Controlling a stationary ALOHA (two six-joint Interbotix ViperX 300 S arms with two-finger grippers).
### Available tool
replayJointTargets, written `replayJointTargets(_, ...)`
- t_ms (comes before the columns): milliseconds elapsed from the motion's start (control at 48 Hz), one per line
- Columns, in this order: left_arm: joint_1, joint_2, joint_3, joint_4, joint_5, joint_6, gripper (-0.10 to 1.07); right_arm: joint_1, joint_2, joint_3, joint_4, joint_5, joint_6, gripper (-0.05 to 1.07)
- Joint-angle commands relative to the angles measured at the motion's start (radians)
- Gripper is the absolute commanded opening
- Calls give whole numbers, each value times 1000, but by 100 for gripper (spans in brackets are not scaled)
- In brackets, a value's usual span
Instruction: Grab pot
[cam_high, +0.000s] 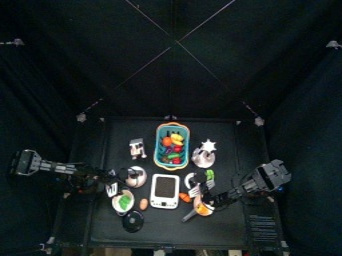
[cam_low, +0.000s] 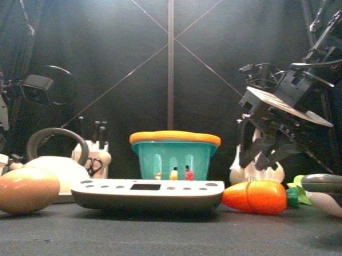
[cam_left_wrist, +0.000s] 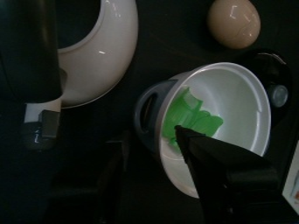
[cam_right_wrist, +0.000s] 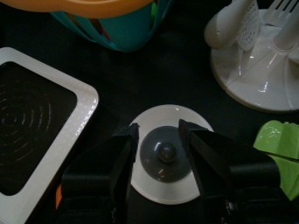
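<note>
Because its own dark handle crosses it and the picture's edge cuts it off, the pot (cam_left_wrist: 105, 52) shows in the left wrist view only as a pale, shiny curved wall. From the front it is a white rounded body under a grey loop handle, at the left. Its lower part is partly hidden behind the brown egg (cam_left_wrist: 233, 22). From above, it is a small bright round thing on the worktop (cam_high: 227, 135), left of the white scale (cam_high: 164, 190) and just beyond the left pincer's tips. Things there are too small to tell whether anything touches.

The left pincer stands wide. In its own view, one jaw lies over the bare worktop and the other over the near rim of the bowl with the green contents. Nothing is held between them. A round black item (cam_left_wrist: 275, 70) is cut off at that view's edge.

The right pincer (cam_right_wrist: 163, 144) hangs over the worktop's right part, between the scale and the white rack (cam_right_wrist: 251, 52). Its jaws are a little apart and flank the grey centre of a white round thing (cam_right_wrist: 163, 179) below them. I cannot tell what that thing is or whether the jaws touch it. The basket (cam_right_wrist: 105, 17) is cut off in that view.
</note>
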Motion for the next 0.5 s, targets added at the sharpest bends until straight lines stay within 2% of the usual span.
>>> replayJointTargets(0, 0, 3, -15, -14, -3, -2, 76, -5, -14, -17, -5, 2, 0, 79)
replayJointTargets(250, 0, 3, -17, -17, 0, -2, 61, -5, -12, -14, -5, 2, 0, 79)
replayJointTargets(479, 2, 2, -29, -6, 25, -2, 56, -5, -14, -14, -5, 3, 0, 79)
